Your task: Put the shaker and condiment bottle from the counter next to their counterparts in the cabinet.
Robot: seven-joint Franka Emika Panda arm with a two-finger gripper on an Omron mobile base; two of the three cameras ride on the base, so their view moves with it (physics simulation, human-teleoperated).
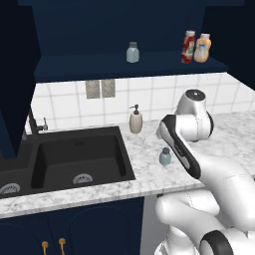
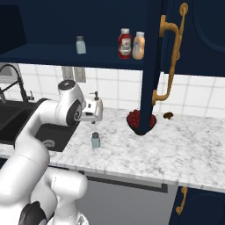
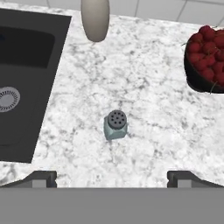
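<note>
Tool [image 3: 112,177] above the shaker [image 3: 116,125] — fingers spread wide, nothing held.

From the hand view I look straight down on the shaker: it stands upright on the marbled counter [image 3: 148,109], between the black sink [image 3: 26,78] and a dark bowl of red fruit [image 3: 205,61], well apart from both. The two fingertips [image 3: 41,177] sit far apart at the bottom edge, clear of the shaker. A cream soap dispenser [image 1: 135,119] stands behind it, near the tiled wall. On the cabinet [image 2: 52,22] shelf, the condiment bottle [image 2: 125,43] stands upright just beside the orange bottle [image 2: 139,45] — the two look close to touching. A second shaker [image 2: 81,45] stands alone on the same shelf, well to their left.
</note>
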